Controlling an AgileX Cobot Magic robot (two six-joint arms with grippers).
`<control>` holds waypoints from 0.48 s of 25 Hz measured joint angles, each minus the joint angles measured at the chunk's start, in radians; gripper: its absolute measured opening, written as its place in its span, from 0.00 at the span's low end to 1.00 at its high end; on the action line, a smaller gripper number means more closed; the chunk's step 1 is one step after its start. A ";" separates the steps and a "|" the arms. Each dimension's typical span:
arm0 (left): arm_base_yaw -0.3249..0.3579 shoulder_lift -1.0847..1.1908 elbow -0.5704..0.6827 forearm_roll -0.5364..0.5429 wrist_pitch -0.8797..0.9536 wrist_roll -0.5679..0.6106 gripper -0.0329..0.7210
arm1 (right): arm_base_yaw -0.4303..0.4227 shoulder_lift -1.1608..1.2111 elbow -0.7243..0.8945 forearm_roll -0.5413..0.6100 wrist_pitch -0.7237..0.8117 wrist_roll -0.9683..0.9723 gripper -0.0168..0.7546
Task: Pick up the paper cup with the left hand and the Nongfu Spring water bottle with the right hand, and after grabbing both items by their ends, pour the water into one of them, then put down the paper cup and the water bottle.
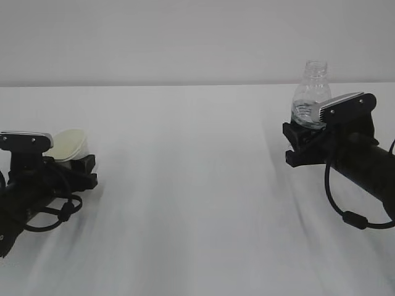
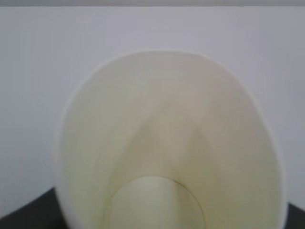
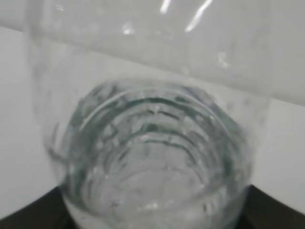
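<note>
The paper cup (image 1: pixel 66 144) is white with a cream inside and sits tilted between the fingers of my left gripper (image 1: pixel 86 171), low over the table at the left. In the left wrist view the paper cup (image 2: pixel 167 143) fills the frame, its round bottom showing and the jaws hidden behind it. My right gripper (image 1: pixel 297 145) is shut round the lower part of the clear capless water bottle (image 1: pixel 311 89), which stands upright at the right. The right wrist view looks through the ribbed bottle (image 3: pixel 152 157), faintly green-tinted. Water is hard to make out.
A white tabletop (image 1: pixel 197 203) runs across the whole scene, with a plain pale wall (image 1: pixel 185 37) behind. Both black arms lie low near the table's sides, with cable loops (image 1: pixel 345 216) hanging beneath them.
</note>
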 joint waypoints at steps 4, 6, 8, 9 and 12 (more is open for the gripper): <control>0.000 0.000 0.000 0.139 0.000 0.000 0.65 | 0.000 0.000 0.000 0.000 0.000 0.000 0.56; 0.000 0.000 0.000 0.216 0.000 0.000 0.64 | 0.000 0.000 0.000 0.000 0.000 0.000 0.56; 0.000 0.000 0.000 0.286 0.000 0.000 0.64 | 0.000 0.000 0.000 0.000 0.000 0.000 0.56; 0.000 0.000 0.000 0.315 0.000 0.000 0.64 | 0.000 0.000 0.000 0.000 0.000 0.000 0.56; 0.000 0.000 0.000 0.383 0.000 0.000 0.64 | 0.000 0.000 0.000 0.000 0.000 0.000 0.56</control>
